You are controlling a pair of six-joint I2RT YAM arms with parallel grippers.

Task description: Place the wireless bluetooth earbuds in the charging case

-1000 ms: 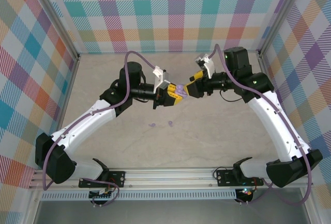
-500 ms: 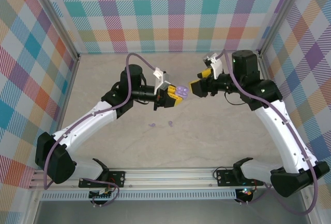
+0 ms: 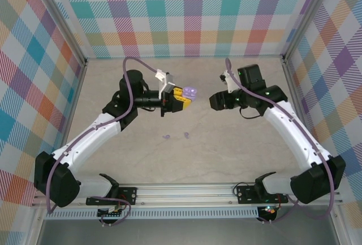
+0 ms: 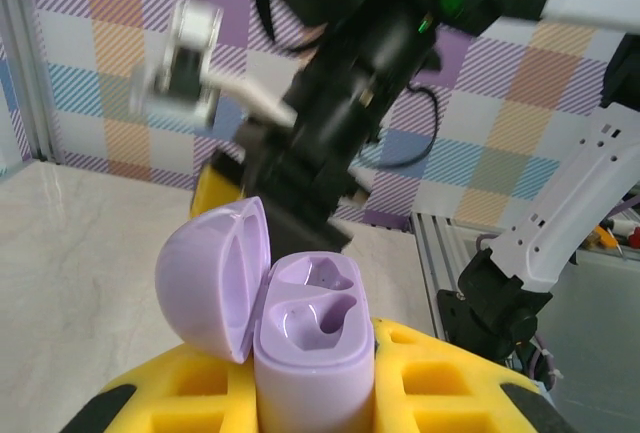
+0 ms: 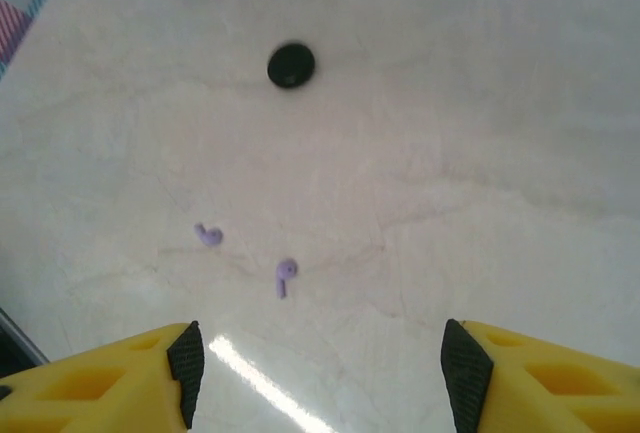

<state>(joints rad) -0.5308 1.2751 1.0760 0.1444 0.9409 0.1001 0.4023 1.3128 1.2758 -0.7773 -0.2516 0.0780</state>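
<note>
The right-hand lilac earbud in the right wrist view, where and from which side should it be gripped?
Probably from straight above, since the earbud lies flat on the table. Close the fingers across its round head, its bulkiest part; the stem looks too thin.

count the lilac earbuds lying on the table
2. Both lie loose on the table: one lilac earbud, the second lilac earbud close beside it, not touching. Others could be hidden.
</note>
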